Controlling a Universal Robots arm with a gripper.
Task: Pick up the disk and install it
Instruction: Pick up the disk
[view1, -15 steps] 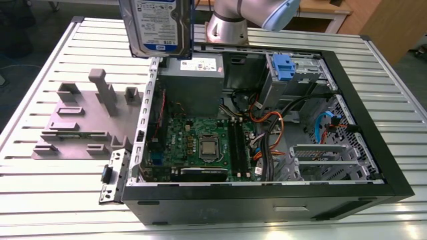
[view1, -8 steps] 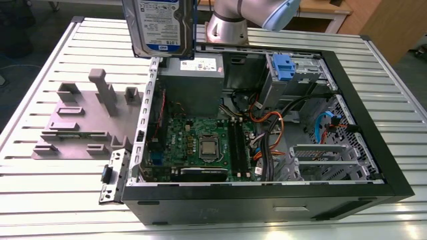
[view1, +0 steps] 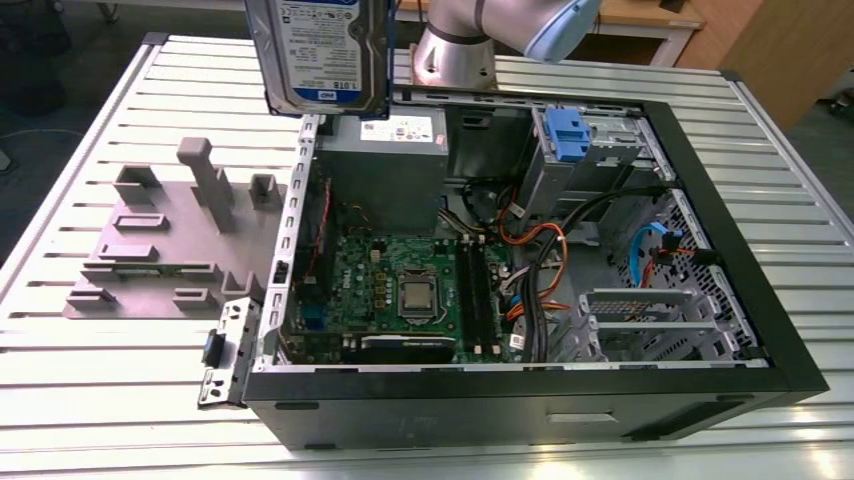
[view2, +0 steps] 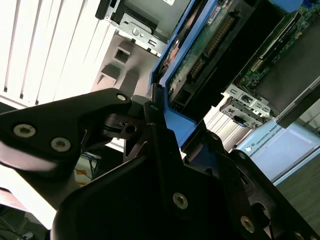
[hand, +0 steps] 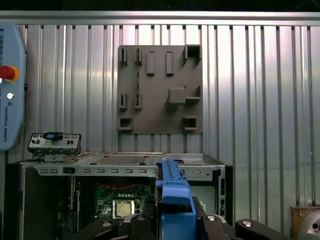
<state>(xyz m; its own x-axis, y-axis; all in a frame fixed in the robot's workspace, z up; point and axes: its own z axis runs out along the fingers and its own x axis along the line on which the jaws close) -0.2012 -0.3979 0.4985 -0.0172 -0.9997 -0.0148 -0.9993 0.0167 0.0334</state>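
I have the disk (view1: 324, 50) hanging high at the top of the exterior view, left of centre, above the far corner of the open computer case (view1: 727, 215) on the counter (view1: 107, 400). In the first wrist view the tool (hand: 176, 220) is clamped on its blue edge rail. My worry is that the hold looks narrow, so the disk could tilt or slip. Loose cables (view1: 541, 240) lie beside the drive bay (view1: 601, 150) at upper right, and a tilted disk might snag them or strike the case wall.

A robotics lab: open computer case (view1: 534, 395) on slatted metal table (view1: 107, 400)
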